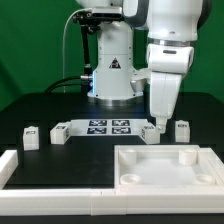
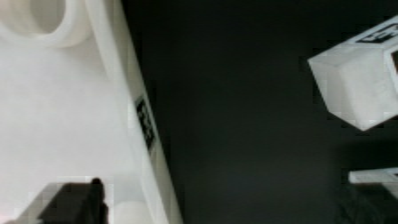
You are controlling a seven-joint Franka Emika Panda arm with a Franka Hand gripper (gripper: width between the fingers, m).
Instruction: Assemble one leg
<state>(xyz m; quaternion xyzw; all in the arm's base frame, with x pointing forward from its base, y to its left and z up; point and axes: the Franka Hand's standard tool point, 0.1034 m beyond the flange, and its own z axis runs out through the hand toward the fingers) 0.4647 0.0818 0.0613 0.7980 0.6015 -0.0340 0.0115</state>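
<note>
Several small white legs with tags stand on the black table: two at the exterior view's left (image 1: 32, 137) (image 1: 60, 132), one by the gripper (image 1: 152, 130) and one further right (image 1: 182, 129). My gripper (image 1: 157, 121) hangs just above the leg by it, behind the white tray-like top (image 1: 200, 168). In the wrist view one dark fingertip (image 2: 71, 203) shows over the tray top (image 2: 54, 120), far from the frame's middle, so the gripper (image 2: 214, 212) is open and empty. A leg (image 2: 365, 85) lies off to one side, not between the jaws. The other finger shows at the bottom right corner.
The marker board (image 1: 105, 126) lies in front of the robot base. A white L-shaped wall (image 1: 40, 172) runs along the front at the exterior view's left. The tray top has round corner holes (image 2: 45, 25). Part of another white piece (image 2: 377, 178) shows at the wrist frame's edge.
</note>
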